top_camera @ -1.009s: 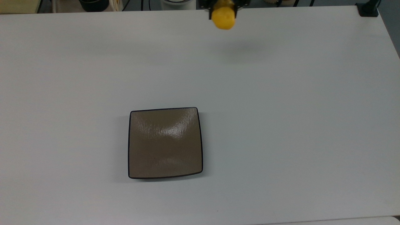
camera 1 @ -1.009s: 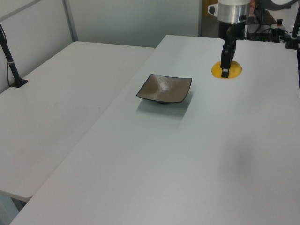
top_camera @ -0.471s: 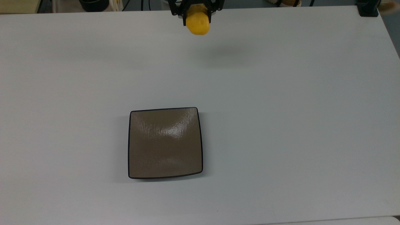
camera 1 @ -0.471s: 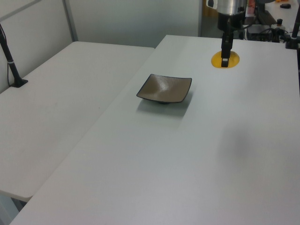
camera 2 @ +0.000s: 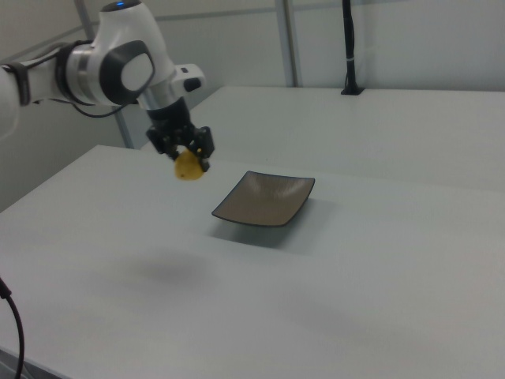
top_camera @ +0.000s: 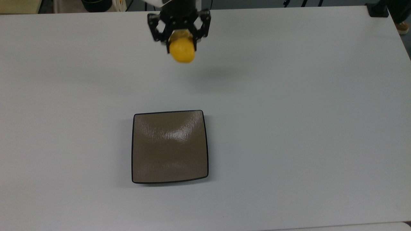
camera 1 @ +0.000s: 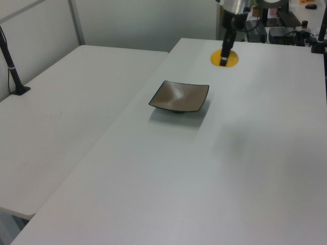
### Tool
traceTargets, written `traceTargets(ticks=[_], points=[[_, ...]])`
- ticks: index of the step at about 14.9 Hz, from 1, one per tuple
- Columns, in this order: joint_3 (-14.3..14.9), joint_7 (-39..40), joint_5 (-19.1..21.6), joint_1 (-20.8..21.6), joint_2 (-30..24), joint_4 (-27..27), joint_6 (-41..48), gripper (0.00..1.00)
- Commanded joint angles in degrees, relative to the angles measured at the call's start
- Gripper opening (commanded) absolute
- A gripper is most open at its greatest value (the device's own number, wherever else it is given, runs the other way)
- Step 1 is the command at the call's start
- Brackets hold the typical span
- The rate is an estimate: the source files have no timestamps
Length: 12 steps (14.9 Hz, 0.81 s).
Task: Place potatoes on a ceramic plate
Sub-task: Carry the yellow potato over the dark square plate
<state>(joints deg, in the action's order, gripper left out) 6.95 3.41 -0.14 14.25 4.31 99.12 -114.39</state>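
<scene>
My gripper (top_camera: pixel 181 45) (camera 2: pixel 189 162) is shut on the yellow potato (top_camera: pixel 182 51) (camera 1: pixel 225 58) (camera 2: pixel 188 166) and holds it in the air above the white table. The square brown ceramic plate (top_camera: pixel 170 147) (camera 1: pixel 180 96) (camera 2: pixel 263 197) lies on the table with nothing on it. In the top view the potato hangs well above the plate's upper edge, roughly in line with its middle. In the right view it hangs to the plate's left, higher than the plate. The potato's faint shadow falls on the table to the top view's right of it.
A second white table (camera 1: pixel 66 107) adjoins this one on the left view's left, with a black post (camera 1: pixel 13 66) clamped to it. Another black clamp (top_camera: pixel 378 9) sits at the table's corner on the top view's upper right. A person's shoe (top_camera: pixel 403 27) shows beyond that corner.
The gripper has carried the potato toward the top view's left and downward, from the table's far edge closer to the plate. The plate has not moved.
</scene>
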Motion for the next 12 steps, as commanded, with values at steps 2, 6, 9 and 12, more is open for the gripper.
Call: traceTargets(ticks=[2,6,9,12], points=[[0.61,0.64,1.10,-1.93,9.39,-5.70,-10.91,0.05],[0.61,-0.42,1.19,-3.00,15.97,-7.36,-21.91,0.05],[0.52,-0.69,1.28,-3.00,20.99,-8.25,-28.41,0.05],[0.52,-1.12,3.38,-2.82,24.33,-8.25,-34.21,0.05]])
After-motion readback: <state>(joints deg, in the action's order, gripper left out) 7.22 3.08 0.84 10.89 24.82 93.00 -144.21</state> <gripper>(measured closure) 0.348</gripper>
